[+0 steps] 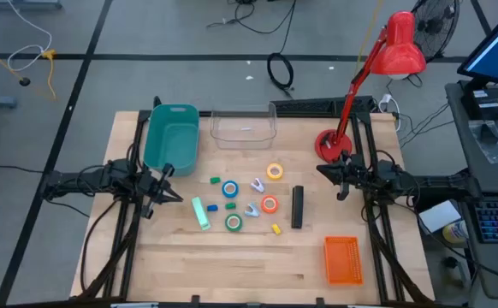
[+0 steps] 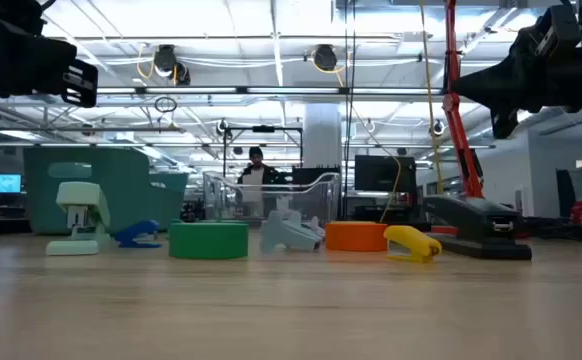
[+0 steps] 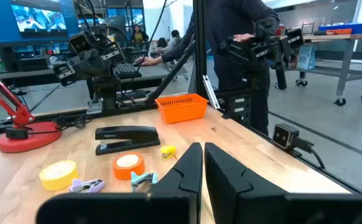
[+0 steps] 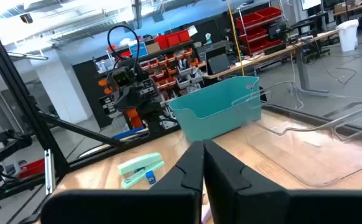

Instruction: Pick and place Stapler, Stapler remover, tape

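Observation:
A black stapler [image 1: 297, 207] and a mint-green stapler [image 1: 201, 213] lie on the wooden table. Between them sit tape rolls: blue [image 1: 230, 189], yellow [image 1: 275, 171], orange [image 1: 269, 204] and green [image 1: 234, 222]. Two small staple removers [image 1: 257, 184] [image 1: 251, 210] lie flat among the rolls. My left gripper [image 1: 174, 196] hovers shut at the left of the group, above the table. My right gripper [image 1: 341, 192] hovers shut to the right of the black stapler. Neither has anything between its fingers, as both wrist views show [image 3: 203, 163] [image 4: 203, 163].
A teal bin [image 1: 172, 135] and a clear container [image 1: 244, 127] stand at the far edge. A red desk lamp [image 1: 334, 144] stands at the far right, and an orange basket [image 1: 343, 259] at the near right. Tiny coloured staplers [image 1: 276, 228] lie among the rolls.

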